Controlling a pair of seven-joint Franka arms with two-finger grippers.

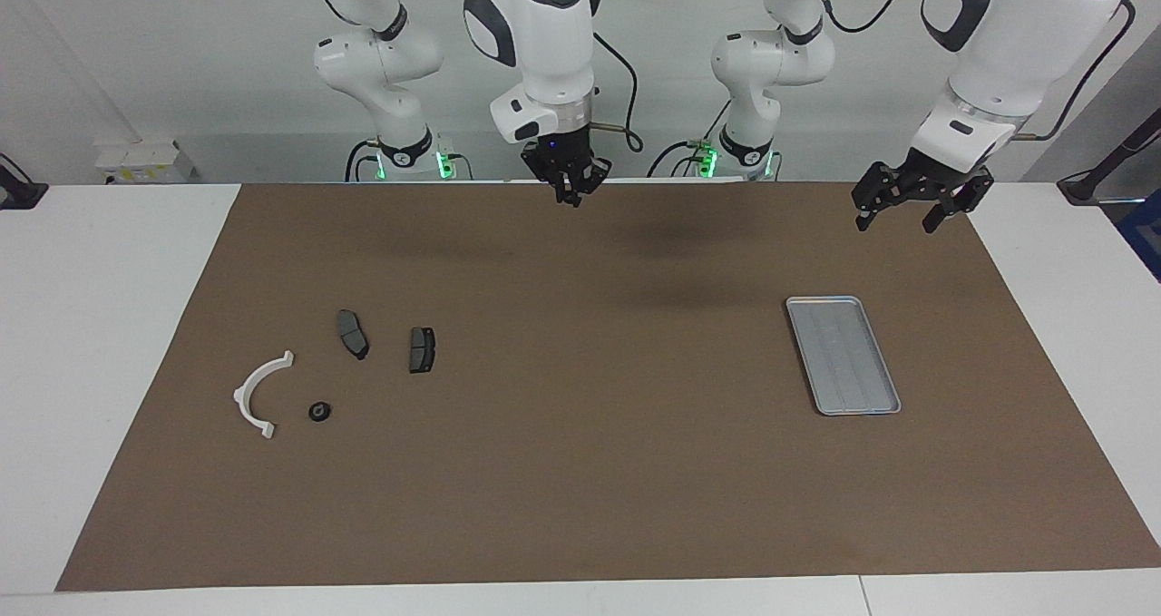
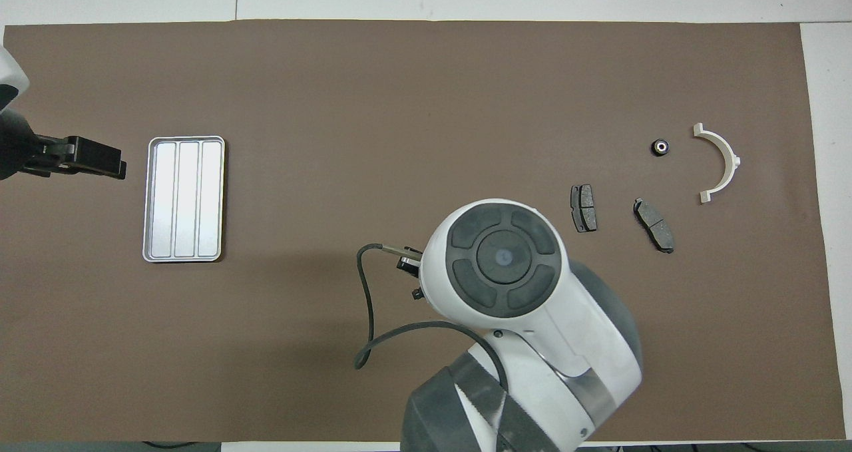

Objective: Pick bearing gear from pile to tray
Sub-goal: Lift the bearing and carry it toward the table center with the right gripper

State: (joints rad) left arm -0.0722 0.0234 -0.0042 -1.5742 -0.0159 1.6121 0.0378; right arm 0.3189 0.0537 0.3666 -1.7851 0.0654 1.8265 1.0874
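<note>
On the brown mat (image 1: pixel 580 471) lie one white plastic arc (image 1: pixel 258 394), two dark grey plates (image 1: pixel 352 333) and one small black round gear (image 1: pixel 318 411), all toward the right arm's end. One silver tray (image 1: pixel 843 354) sits toward the left arm's end.

The right gripper (image 1: pixel 569 194) hangs mid-table with fingertips slightly apart; whether it holds anything cannot be told. The gear lies well apart from it. The left gripper (image 1: pixel 898 215) waits spread wide and empty, near the tray.

Brown mat (image 1: pixel 590 471) on white table (image 1: pixel 109 326). Silver-grey ridged tray (image 1: pixel 843 355). White curved arc (image 1: pixel 257 395), two dark grey plates (image 1: pixel 352 333), small black round piece (image 1: pixel 318 411). White arms with black grippers.
</note>
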